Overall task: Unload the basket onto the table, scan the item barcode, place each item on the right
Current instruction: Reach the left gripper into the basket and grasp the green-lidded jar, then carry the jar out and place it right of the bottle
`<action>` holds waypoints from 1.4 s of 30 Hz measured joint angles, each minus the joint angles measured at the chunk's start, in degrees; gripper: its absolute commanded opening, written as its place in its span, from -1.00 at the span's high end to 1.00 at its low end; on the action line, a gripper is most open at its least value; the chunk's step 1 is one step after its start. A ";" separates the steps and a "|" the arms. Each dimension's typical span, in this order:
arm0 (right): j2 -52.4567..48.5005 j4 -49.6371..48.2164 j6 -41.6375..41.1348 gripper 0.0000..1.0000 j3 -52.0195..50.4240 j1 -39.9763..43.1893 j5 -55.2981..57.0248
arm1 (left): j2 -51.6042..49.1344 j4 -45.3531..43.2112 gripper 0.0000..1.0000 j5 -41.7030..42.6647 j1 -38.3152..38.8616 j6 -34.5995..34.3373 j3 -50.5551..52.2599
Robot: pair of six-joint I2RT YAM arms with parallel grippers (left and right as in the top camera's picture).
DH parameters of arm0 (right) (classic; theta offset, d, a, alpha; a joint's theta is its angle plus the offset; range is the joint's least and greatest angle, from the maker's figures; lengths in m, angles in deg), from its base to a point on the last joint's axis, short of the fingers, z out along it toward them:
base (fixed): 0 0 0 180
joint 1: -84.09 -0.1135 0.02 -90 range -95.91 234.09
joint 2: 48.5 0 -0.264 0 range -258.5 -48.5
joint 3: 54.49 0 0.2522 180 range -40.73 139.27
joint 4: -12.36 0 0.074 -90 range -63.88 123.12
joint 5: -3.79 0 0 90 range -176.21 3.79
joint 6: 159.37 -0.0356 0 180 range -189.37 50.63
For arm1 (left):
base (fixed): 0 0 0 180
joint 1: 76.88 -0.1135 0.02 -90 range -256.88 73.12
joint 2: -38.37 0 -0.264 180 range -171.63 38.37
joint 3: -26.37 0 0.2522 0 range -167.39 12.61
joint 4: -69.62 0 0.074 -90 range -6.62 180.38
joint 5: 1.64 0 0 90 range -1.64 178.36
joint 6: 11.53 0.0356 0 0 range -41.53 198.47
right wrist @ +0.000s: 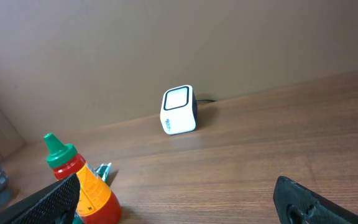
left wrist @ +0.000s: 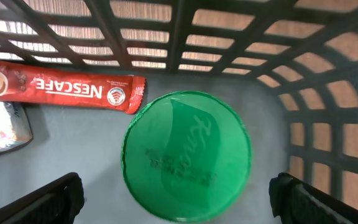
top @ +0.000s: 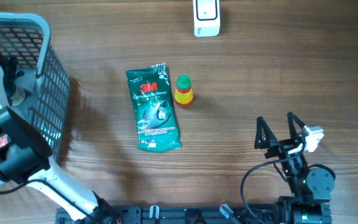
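Hovering w/ fingers [left wrist: 48,202] spread fully wide and nothing between them, the left gripper [left wrist: 179,200] hangs just above the green-topped Knorr cup [left wrist: 186,155], which stands on the basket [left wrist: 185,31] floor at table left, just beside the Nescafe sachet [left wrist: 61,87]. The right gripper [top: 275,121] is also wide open and empty, near right. Judged: cup is glossy stiff plastic, light, prob. slippery, so pinch across its rim. The white boxy scanner [top: 206,15] sits far centre; crinkly 3M glove pack [top: 156,107] and sauce bottle [top: 183,91] mid-table.
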 measured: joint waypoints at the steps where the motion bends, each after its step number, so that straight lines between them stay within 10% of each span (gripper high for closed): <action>1: 0.00 0.00 0.00 -1.00 0.00 0.00 0.00 | -0.83 -0.52 -1.00 -0.02 -0.15 -0.09 0.00; 6: 0.00 0.00 0.00 -1.00 0.00 0.00 0.00 | -3.67 -2.86 -1.00 -0.22 -0.72 -0.11 0.07; 13: 0.00 0.00 0.00 -0.99 0.00 0.00 0.02 | -4.76 -3.21 -0.19 -0.79 -0.74 -0.68 0.11; 24: 0.00 0.00 0.00 -0.99 0.00 0.00 0.02 | 0.20 4.76 -0.19 -0.55 -0.74 -0.96 1.05; 36: 0.00 0.00 0.00 -0.99 0.00 0.00 0.02 | 40.92 7.96 -0.18 9.03 -0.20 -0.96 1.01; 42: 0.00 0.00 0.00 -0.99 0.00 0.00 0.00 | 50.18 7.91 -0.17 20.83 14.38 -0.94 0.96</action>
